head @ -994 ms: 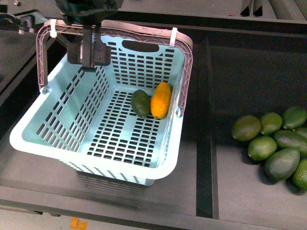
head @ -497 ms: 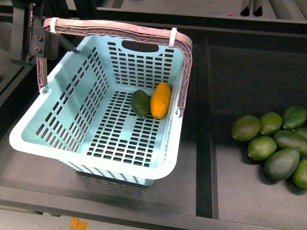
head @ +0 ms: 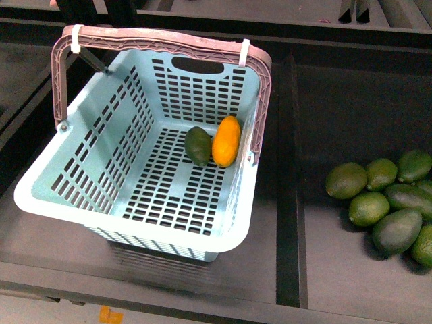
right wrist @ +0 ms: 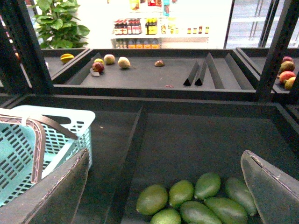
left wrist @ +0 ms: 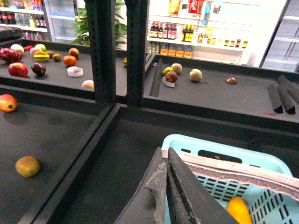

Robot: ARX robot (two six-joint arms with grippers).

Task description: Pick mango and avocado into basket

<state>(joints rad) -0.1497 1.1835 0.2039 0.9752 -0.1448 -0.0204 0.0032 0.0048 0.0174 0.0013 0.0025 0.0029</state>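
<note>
Mango (head: 225, 141) and avocado (head: 198, 145) sit touching inside the basket (head: 81, 196). Left gripper (left wrist: 166, 186) is clamped shut on nothing; right gripper (right wrist: 163, 186) spread wide, fingertips cropped off.

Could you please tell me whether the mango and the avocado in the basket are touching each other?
Touching. In the front view the mango and avocado lie side by side on the basket floor, with no slot or gap visible between them.
</note>
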